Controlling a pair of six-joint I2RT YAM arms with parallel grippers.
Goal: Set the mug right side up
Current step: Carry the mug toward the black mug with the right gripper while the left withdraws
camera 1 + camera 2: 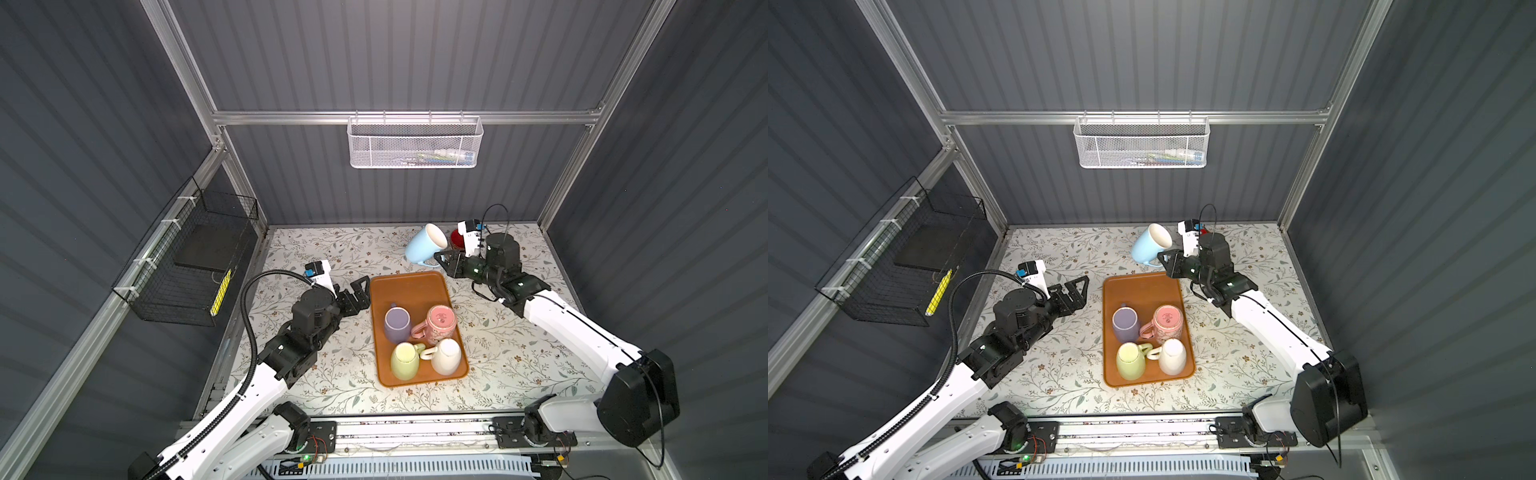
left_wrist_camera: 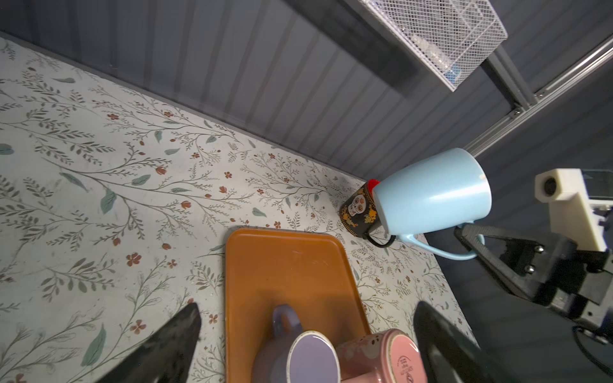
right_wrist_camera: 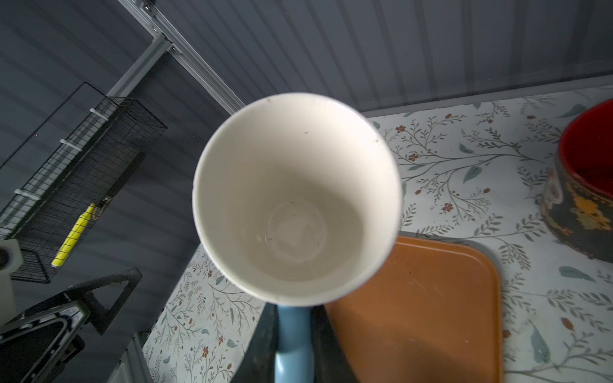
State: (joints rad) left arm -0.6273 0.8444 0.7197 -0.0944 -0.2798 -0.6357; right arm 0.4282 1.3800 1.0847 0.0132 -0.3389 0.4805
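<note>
Blue mug (image 1: pixel 419 248) aslant, mouth (image 1: pixel 437 237) up-rightward

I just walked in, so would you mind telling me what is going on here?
The right gripper is shut on the handle of the light blue mug, holding it tilted above the table behind the orange tray, not yet set down. The left gripper hangs open beside the tray. On the tray sit four more mugs; a black mug stands behind it.

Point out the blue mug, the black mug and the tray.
blue mug (image 1: pixel 419 247): in a top view, outer wall.
black mug (image 2: pixel 359 209): left wrist view, painted side.
tray (image 1: pixel 409 291): in a top view, bare floor.
</note>
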